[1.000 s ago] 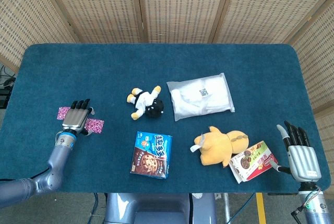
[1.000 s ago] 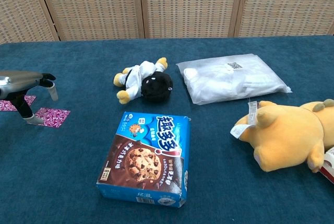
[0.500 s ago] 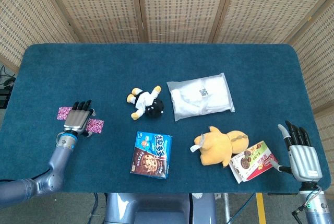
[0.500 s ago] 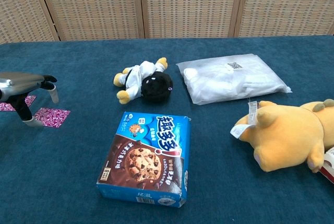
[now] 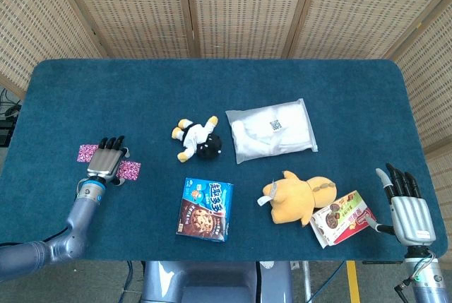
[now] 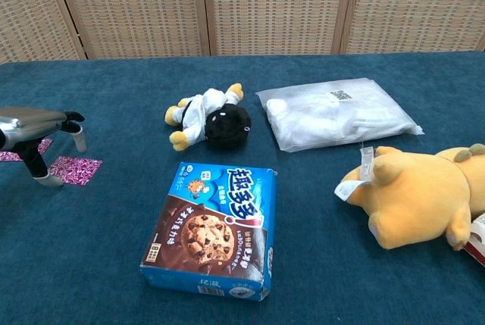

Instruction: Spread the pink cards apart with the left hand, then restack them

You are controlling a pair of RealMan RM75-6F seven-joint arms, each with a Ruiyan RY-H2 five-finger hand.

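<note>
Two pink patterned cards lie apart on the blue table at the left. One card is right of my left hand, the other pokes out on its left. My left hand hovers flat over the gap between them, fingers stretched forward, its thumb tip down at the near edge of the right card. It holds nothing. My right hand is held open above the table's right front edge, fingers straight, empty; the chest view does not show it.
A blue cookie box lies at the front middle. A small plush doll and a white plastic bag sit behind it. A yellow plush and a red-green snack box lie front right.
My left hand has hardly moved; the two cards stay where they were. The right hand has not moved.
</note>
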